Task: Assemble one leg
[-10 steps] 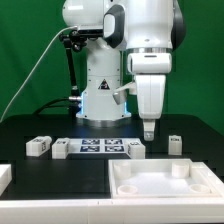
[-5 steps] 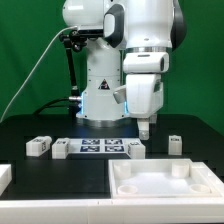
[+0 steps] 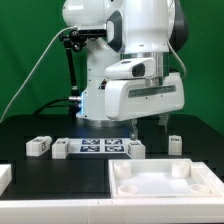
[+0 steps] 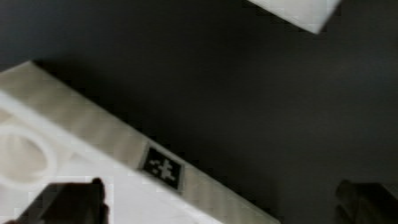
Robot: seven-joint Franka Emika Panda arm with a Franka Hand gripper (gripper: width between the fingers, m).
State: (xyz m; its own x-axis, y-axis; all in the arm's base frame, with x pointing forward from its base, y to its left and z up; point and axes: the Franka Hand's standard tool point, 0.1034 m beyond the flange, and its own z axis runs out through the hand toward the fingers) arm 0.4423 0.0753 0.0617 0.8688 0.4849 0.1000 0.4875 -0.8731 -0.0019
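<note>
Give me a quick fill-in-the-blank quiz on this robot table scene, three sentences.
1. The gripper is open and holds ____.
2. The marker board lies on a table coloured ____.
3. The leg stands to the exterior view's ____ of the marker board.
Missing words: nothing; black; right.

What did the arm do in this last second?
The gripper swivelled at the wrist and now shows its broad side, fingers apart, holding nothing. The small white legs, the marker board and the big panel stayed put.
</note>
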